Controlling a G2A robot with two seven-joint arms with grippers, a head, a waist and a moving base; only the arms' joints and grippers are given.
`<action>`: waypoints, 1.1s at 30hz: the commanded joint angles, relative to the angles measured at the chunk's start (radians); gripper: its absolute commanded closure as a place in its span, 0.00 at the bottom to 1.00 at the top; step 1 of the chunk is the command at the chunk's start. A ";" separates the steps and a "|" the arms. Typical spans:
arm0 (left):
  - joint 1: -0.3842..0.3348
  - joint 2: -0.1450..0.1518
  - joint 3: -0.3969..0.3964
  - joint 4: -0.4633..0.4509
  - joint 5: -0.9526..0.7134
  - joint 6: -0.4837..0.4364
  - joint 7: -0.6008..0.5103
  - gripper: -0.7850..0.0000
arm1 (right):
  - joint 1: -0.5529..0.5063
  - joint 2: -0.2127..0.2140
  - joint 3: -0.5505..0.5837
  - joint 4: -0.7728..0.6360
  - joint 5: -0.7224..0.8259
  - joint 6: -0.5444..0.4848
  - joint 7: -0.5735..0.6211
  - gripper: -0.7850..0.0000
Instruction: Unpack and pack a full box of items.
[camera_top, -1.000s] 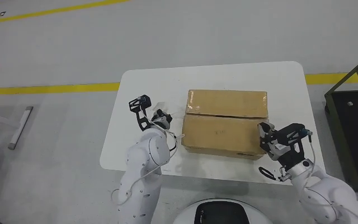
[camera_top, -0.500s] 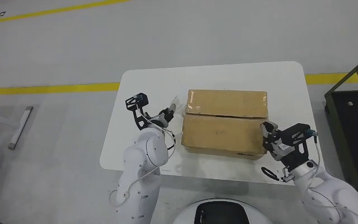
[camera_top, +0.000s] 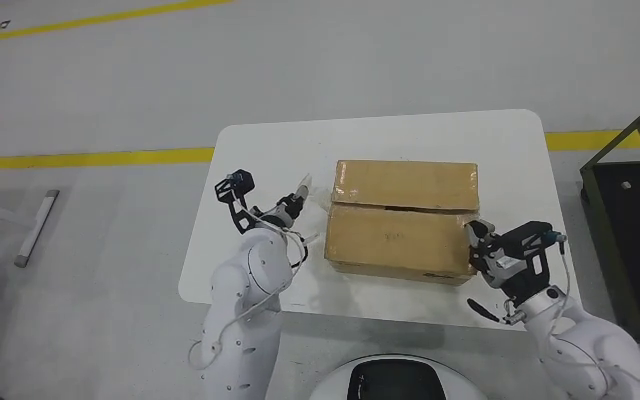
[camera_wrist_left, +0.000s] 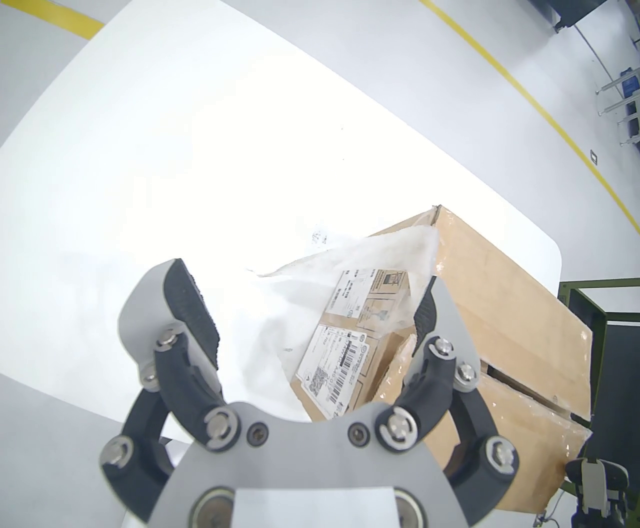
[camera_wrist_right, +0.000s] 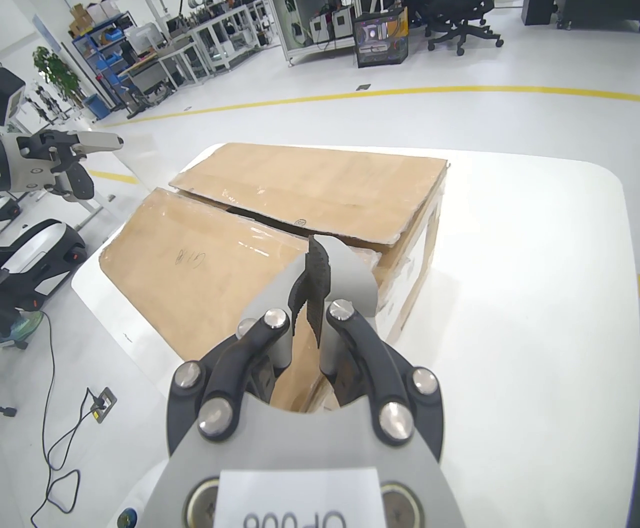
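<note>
**Box shut, both arms at its ends: the opening step is in hand**

Here's the brown cardboard box (camera_top: 400, 215) lying lengthwise on the white rounded table (camera_top: 270, 150). Its two long top flaps are down, with a ragged, split seam (camera_top: 402, 206) between them. Nothing is out of it yet, so I'd put us right at the start of the unpacking half.

The left gripper (camera_wrist_left: 305, 280) sits just off one short end of the box, jaws spread wide and holding nothing. Between it and that end hangs a loose sheet of cloudy, translucent plastic film (camera_wrist_left: 350, 260), trailing off the box's upper corner. It partly veils the white printed labels (camera_wrist_left: 345, 345) stuck on that end face.

At the opposite short end, the right gripper (camera_wrist_right: 315, 250) is up against the box's top edge, close to where the seam runs out. Its jaws are pressed together. I can't make out whether anything thin is pinched between them.

What next? My call is that the flaps come next. That means moving the spread left jaws over the box top to the seam. After that the flaps need lifting along the seam. The box looks light enough to skid, so the right arm may need to brace its end.
</note>
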 joint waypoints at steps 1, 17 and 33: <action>-0.008 0.001 -0.012 0.006 0.003 0.001 -0.013 0.00 | 0.004 0.001 -0.004 0.004 -0.006 0.000 0.018 1.00; -0.031 0.007 -0.005 -0.020 0.057 -0.076 -0.029 0.00 | 0.007 0.002 0.022 -0.028 0.000 0.030 -0.011 1.00; -0.089 0.005 0.289 0.028 0.131 -0.567 -0.091 0.00 | -0.066 0.007 0.197 -0.036 -0.013 0.071 -0.057 1.00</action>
